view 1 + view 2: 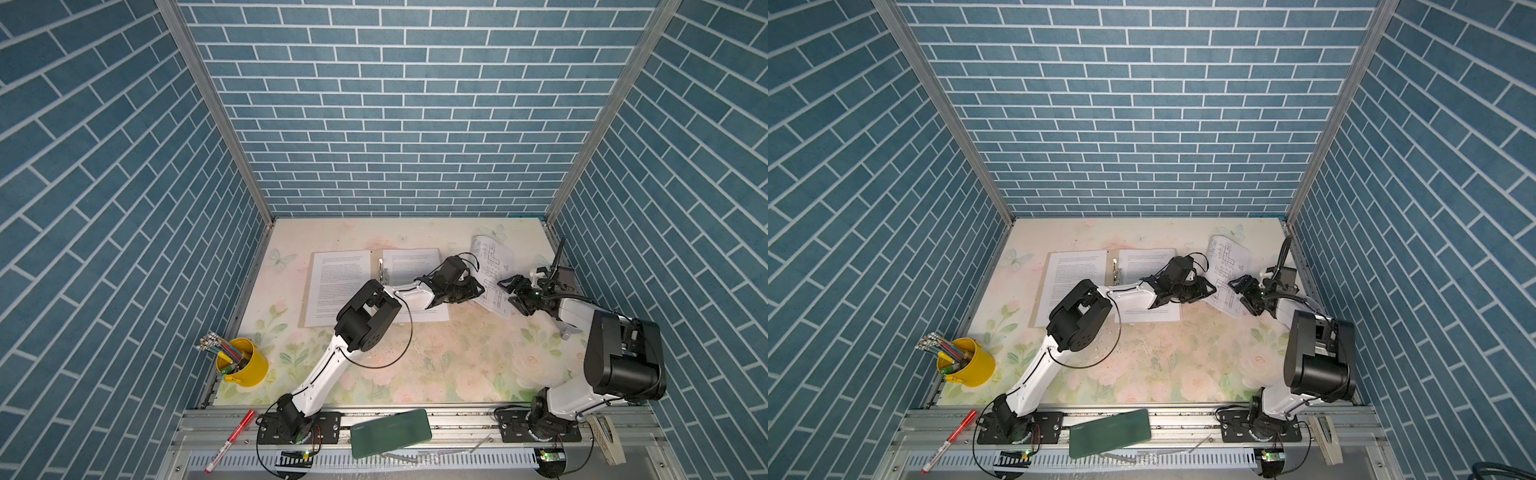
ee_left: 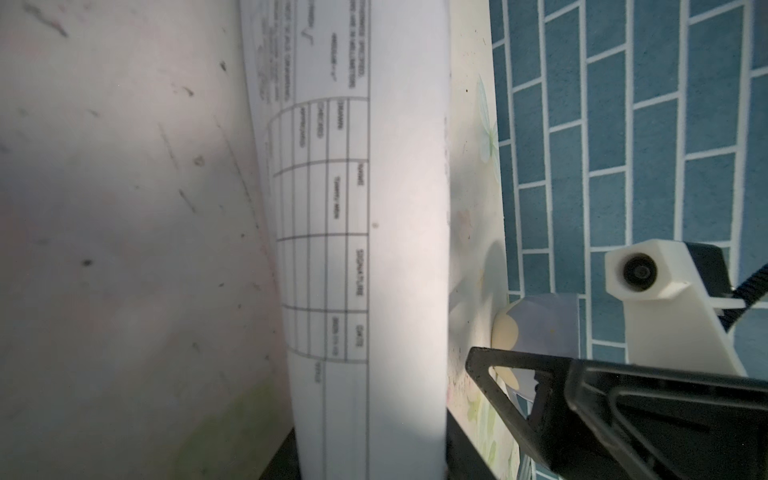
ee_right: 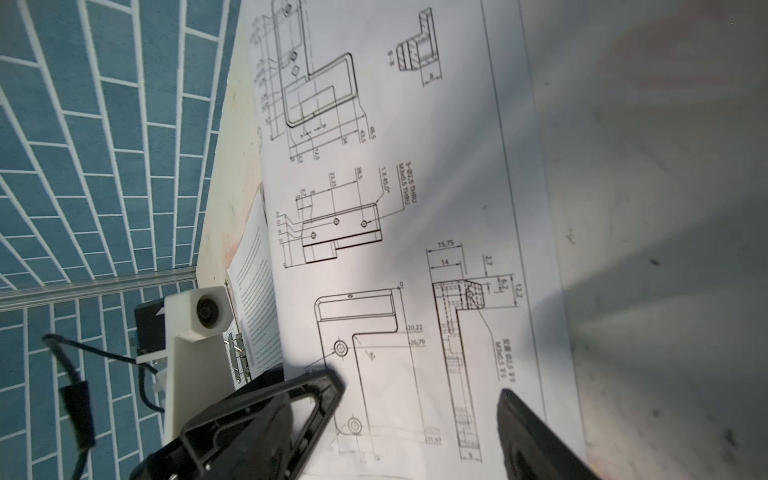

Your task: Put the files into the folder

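The files (image 1: 340, 282) are thin matt white paper, the diagram sheet (image 3: 374, 208) curling softly; the folder (image 1: 308, 307) is matt tan cardboard, its clip (image 1: 382, 270) bright metal; the table (image 1: 436, 357) has a scuffed, speckled floral print; at 8 o'clock, the yellow cup (image 1: 249, 370) looks glossy.

Blue brick-patterned walls box me in on three sides: a back wall (image 1: 407, 104), a left wall (image 1: 83, 208) and a right wall (image 1: 685, 187), joined at the far corners by bare metal posts (image 1: 219, 112). My counter (image 1: 457, 357) is covered in pale roses, leaves and butterflies, with dark scuffs. A metal rail (image 1: 457, 419) edges its near side. The light is soft and even.
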Tool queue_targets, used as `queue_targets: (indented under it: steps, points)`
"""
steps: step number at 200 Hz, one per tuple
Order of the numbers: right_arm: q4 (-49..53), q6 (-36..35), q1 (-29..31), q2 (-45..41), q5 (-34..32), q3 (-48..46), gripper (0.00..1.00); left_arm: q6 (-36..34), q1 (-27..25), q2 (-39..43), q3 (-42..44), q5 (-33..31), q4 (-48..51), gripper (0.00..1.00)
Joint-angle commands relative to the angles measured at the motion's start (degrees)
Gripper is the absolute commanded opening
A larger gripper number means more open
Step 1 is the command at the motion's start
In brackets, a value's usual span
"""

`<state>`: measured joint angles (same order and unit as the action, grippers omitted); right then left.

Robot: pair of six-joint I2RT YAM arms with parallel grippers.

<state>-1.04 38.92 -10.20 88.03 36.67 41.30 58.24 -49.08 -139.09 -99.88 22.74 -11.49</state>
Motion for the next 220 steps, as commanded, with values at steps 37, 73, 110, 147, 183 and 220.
queue_targets:
  steps: [37, 73, 110, 147, 183, 220]
  points:
    - [1.59, -4.57, -3.05, -2.21, 0.42, -1.13, 0.79, 2.14, 0.47, 6.75, 4.3, 1.5, -6.13, 0.44]
    - [-4.42, -2.71, -3.94, -0.1, 1.62, -3.17, 0.79, 2.63, 0.49, 8.62, 6.22, 1.96, -7.09, 0.44]
    - [-12.43, 2.26, -4.41, 3.06, 3.8, -5.42, 0.82, 4.51, 0.51, 10.05, 8.91, 2.05, -10.15, 0.42]
    - [-18.63, 5.4, -4.57, 4.93, 4.53, -7.53, 0.82, 4.52, 0.56, 10.93, 10.91, 1.95, -11.86, 0.41]
    - [-22.84, 7.25, -4.65, 7.03, 5.22, -8.99, 0.83, 7.44, 0.55, 11.24, 11.75, 1.96, -13.86, 0.41]
    - [-26.5, 9.42, -4.66, 8.82, 5.97, -9.48, 0.81, 8.47, 0.48, 12.15, 12.95, 1.42, -15.19, 0.41]
